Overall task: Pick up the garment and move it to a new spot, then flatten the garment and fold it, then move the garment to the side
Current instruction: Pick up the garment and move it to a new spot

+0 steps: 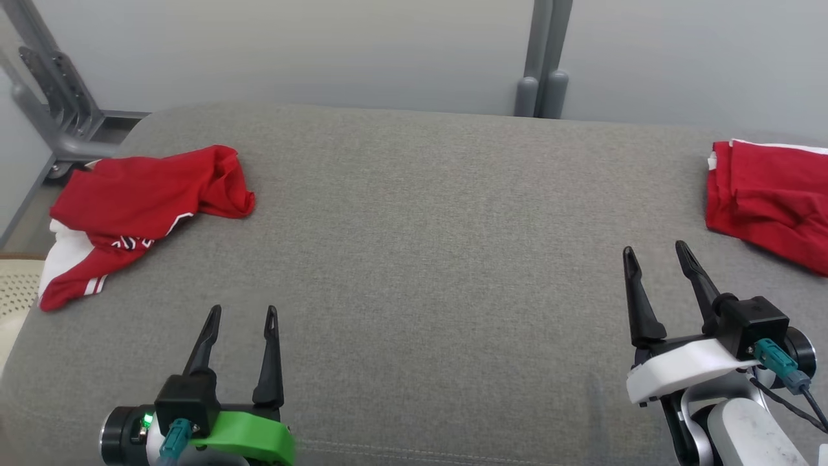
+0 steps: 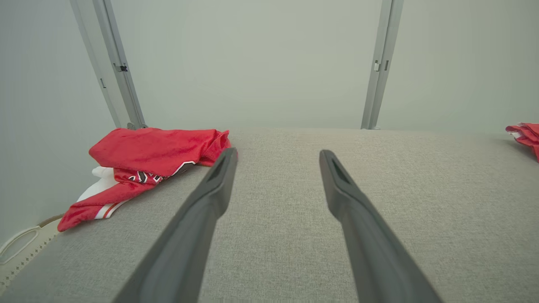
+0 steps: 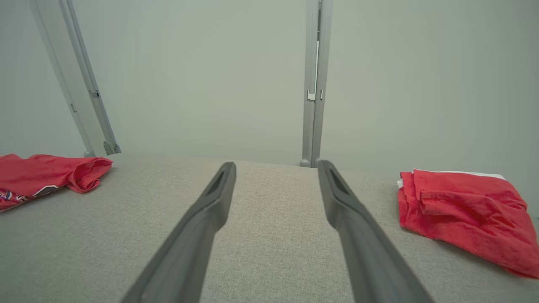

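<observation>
1. Head view: a crumpled red garment with white trim lies at the far left of the grey padded surface, and part of it hangs over the edge. A folded red garment is laid at the far right edge. The left gripper is held low at the near left with its fingers spread and nothing between them. The right gripper, at the near right, is likewise spread and empty. Both are well apart from either garment.

2. Left wrist view: the left gripper is seen with its fingers parted above the surface. The crumpled red garment lies ahead and to their left, untouched. A corner of the folded red garment is seen at the right margin.

3. Right wrist view: the right gripper is seen wide apart and holding nothing. The folded red garment rests ahead to its right, and the crumpled red garment lies far to its left.

4. Progress: one garment is judged already folded and set aside. The crumpled one is judged not yet picked up, so for it the lift, move, flattening, folding and setting aside are all left to do. The left arm is judged better placed for the first grasp.
</observation>
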